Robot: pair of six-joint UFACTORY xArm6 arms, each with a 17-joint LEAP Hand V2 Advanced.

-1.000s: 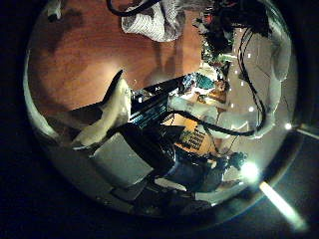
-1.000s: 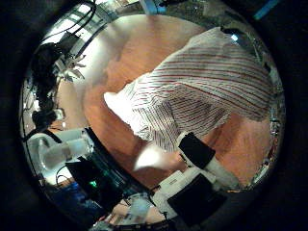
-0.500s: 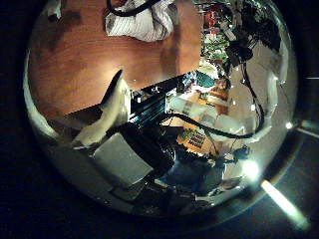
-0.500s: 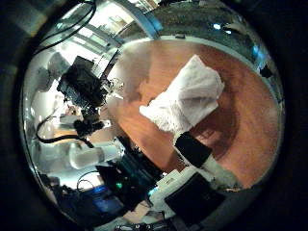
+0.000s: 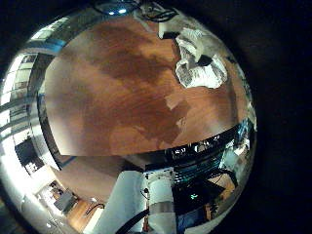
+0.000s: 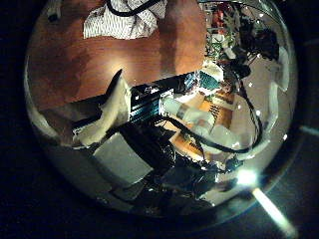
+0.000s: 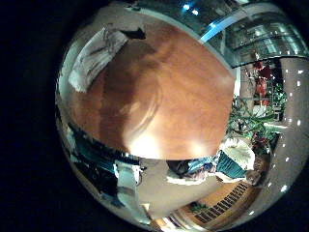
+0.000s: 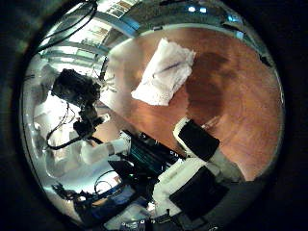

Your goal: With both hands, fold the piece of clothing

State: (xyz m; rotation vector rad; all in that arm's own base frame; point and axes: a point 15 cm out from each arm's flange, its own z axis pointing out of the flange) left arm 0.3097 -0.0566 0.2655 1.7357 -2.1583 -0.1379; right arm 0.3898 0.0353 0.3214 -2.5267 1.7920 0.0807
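Observation:
The striped garment (image 8: 164,72) lies in a folded bundle on the wooden table (image 8: 236,91), far from both palms. It shows small near the table's edge in the left views (image 5: 200,58) (image 6: 125,18) and in the right little finger side view (image 7: 98,56). My right hand (image 8: 197,144) is off the cloth, its fingers straight and holding nothing. My left hand (image 6: 105,115) is also away from the cloth, with a straight finger and nothing in it. Another hand (image 8: 82,91) hangs above the table's edge in the right thumb side view.
Bare tabletop (image 7: 179,92) spreads between the garment and both palms. Beyond the table edge stand equipment and shelves (image 6: 214,90).
The right palm has pulled far back from the garment, which filled its view, spread out, a second ago and is now a small bundle. The left palm view has shifted only slightly.

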